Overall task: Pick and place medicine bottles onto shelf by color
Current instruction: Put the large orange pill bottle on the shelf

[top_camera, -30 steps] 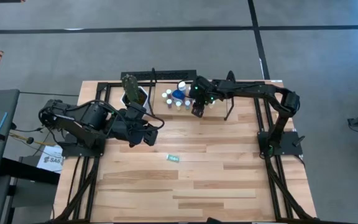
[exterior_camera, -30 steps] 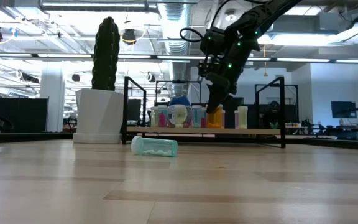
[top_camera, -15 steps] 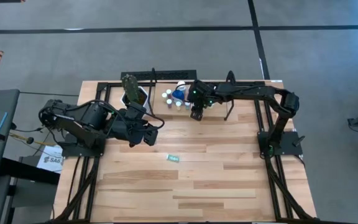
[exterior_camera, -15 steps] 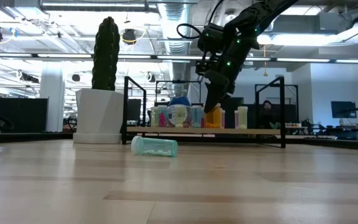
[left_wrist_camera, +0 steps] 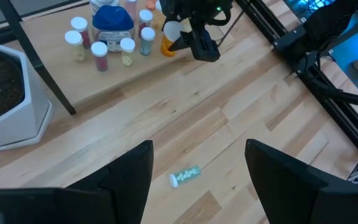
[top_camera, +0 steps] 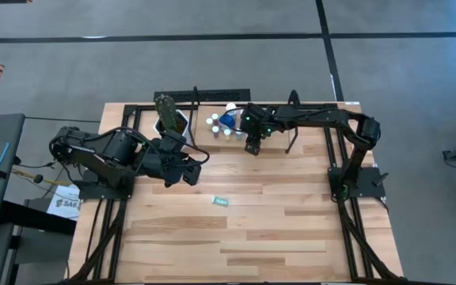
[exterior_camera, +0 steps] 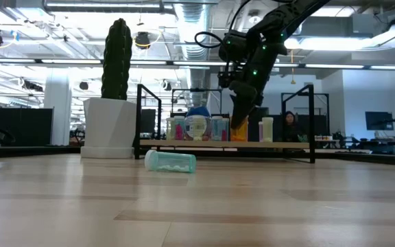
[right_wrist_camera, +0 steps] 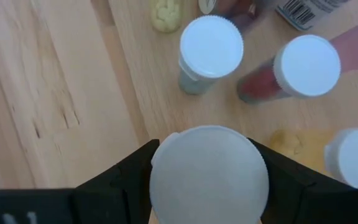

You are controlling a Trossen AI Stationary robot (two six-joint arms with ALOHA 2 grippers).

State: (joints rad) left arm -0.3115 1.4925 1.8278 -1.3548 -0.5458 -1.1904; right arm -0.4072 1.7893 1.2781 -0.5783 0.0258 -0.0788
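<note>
Right wrist view: white cap [right_wrist_camera: 209, 174] between fingers hides bottle body under it; bottle [right_wrist_camera: 356, 157] at 3 o'clock cut by edge; barcode label [right_wrist_camera: 309, 9] at 1 o'clock cut off, unreadable. Low view: right gripper [exterior_camera: 241, 113] covers most of orange bottle [exterior_camera: 238, 130]. High view: bottles on shelf [top_camera: 212, 136] too small to read labels. Left wrist view: cactus pot [left_wrist_camera: 8, 99] cut at 9 o'clock.

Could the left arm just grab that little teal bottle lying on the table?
Probably yes. The teal bottle lies alone on bare tabletop just ahead of the left gripper, whose jaws stand open, with nothing between them.
</note>
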